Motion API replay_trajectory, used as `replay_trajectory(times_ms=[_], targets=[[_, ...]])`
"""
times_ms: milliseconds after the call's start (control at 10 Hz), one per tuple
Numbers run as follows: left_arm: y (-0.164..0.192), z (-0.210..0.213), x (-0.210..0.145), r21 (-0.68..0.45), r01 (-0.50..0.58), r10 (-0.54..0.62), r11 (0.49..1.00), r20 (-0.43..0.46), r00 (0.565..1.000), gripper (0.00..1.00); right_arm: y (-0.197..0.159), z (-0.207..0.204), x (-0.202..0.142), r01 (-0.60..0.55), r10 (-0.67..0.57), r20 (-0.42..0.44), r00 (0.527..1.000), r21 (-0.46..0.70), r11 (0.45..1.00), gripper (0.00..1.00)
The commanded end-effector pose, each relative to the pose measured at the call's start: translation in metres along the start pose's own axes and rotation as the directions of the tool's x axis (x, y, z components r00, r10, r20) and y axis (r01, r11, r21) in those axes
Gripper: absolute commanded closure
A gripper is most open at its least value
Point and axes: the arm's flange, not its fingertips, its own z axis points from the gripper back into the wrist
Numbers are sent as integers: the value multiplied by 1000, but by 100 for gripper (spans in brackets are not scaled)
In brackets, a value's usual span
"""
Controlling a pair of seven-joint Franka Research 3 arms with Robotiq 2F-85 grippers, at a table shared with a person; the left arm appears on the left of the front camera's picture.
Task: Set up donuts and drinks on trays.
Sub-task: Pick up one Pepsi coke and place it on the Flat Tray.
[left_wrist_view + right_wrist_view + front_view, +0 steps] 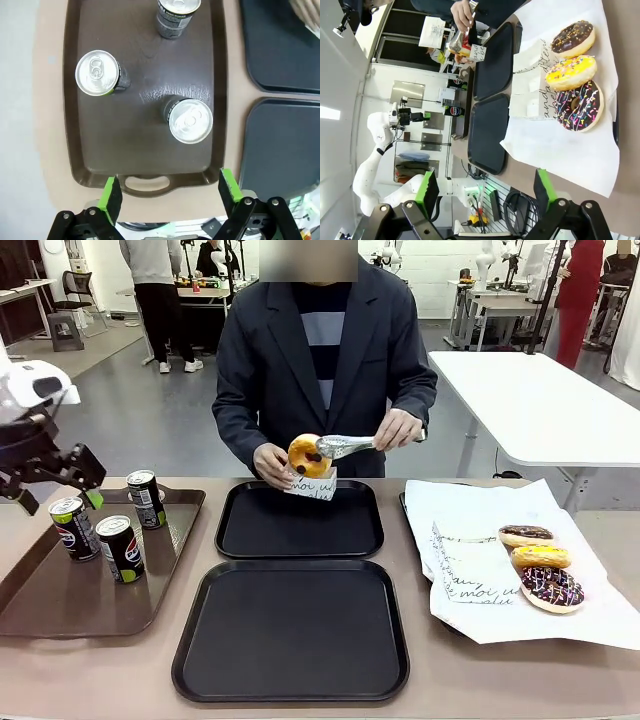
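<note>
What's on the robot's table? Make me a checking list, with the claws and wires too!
Surface: tan table, nothing spilled.
Job's things: far black tray and near black tray, both empty; three soda cans upright on a brown tray; three donuts on white paper; tongs hold a fourth donut by the far tray.
Clutter: nothing seen.
Claws: left claw open over the brown tray's end; right claw open.
Cables: a tangle below the table edge.
Surroundings: white table behind.

soda can (175, 15): cut by top edge; paper sleeve (312, 485): script too small to read
</note>
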Motion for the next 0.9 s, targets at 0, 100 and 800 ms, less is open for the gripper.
replay_trajectory(times_ms=[0, 100, 800], targets=[[6, 1, -4, -22, -8, 9, 1000, 46, 999, 0, -1, -1, 1, -16, 16, 11, 1000, 18, 1000, 0], [0, 0, 0, 0, 0, 0, 1000, 0, 1000, 0, -1, -1, 1, -16, 16, 11, 1000, 18, 1000, 0], [-30, -5, 11, 106, 62, -64, 992, 17, 998, 0, -1, -1, 1, -16, 16, 11, 1000, 18, 1000, 0]])
